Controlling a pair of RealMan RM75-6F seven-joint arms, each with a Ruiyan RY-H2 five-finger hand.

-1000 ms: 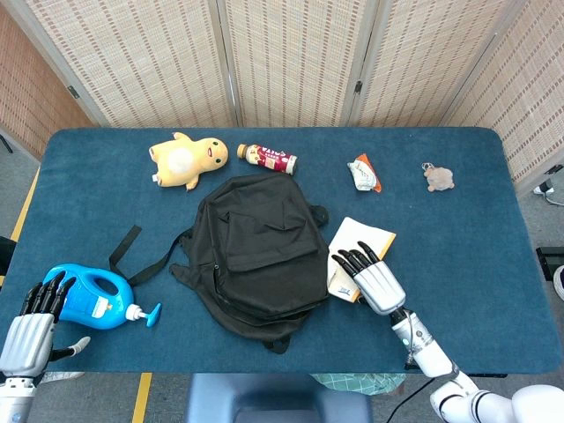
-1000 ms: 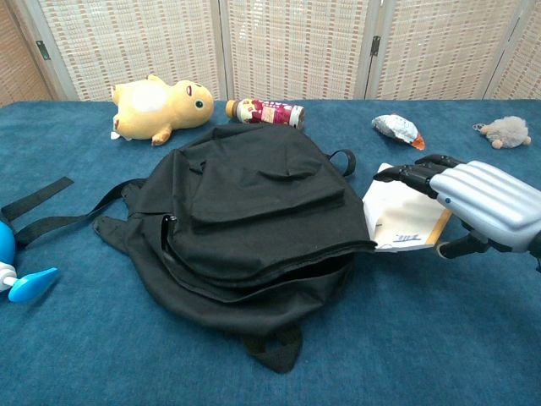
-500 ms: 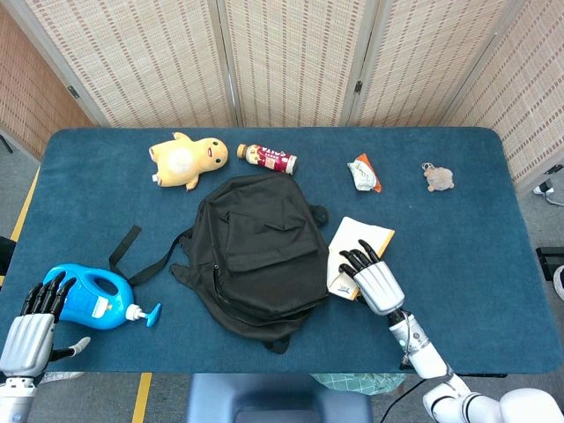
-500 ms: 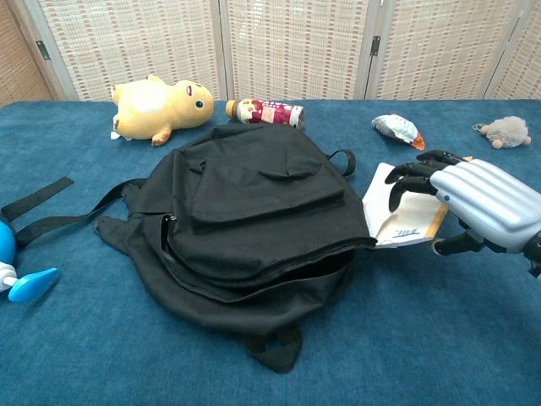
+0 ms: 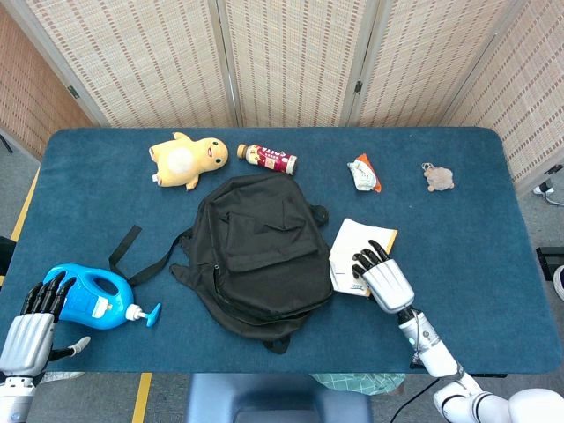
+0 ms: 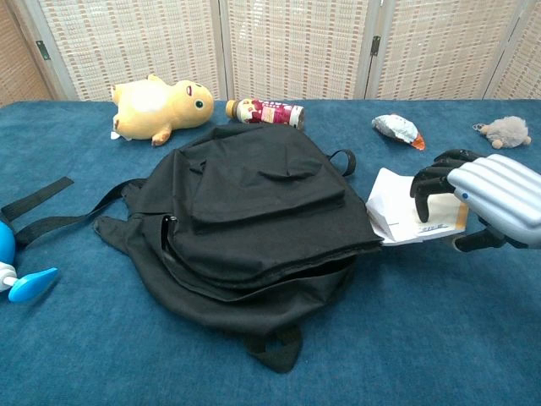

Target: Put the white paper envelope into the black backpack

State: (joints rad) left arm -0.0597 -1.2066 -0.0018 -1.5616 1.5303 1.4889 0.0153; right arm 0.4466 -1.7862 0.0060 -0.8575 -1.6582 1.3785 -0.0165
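Right hand (image 5: 386, 280) lies over the near right part of the white paper envelope (image 5: 352, 256), dark fingers (image 6: 429, 181) curled down onto the paper; the thumb sits by the envelope's right edge, and whether it pinches or only presses cannot be told. Small dark print shows on the envelope beside the fingertips, too small to read. The envelope lies flat on the blue bench (image 5: 476, 238), its left corner caught under the right edge of the black backpack (image 5: 260, 251). The backpack lies flat mid-bench, straps trailing to the left.

Left hand (image 5: 33, 324) hovers at the near left bench corner, fingers spread and holding nothing, just beside a blue spray bottle (image 5: 95, 296).

Along the far side lie a yellow plush toy (image 5: 187, 159), a small bottle (image 5: 267, 158) with a red and white label whose writing is not legible, a crumpled snack wrapper (image 5: 363, 172) and a small grey fuzzy keychain (image 5: 437, 178).
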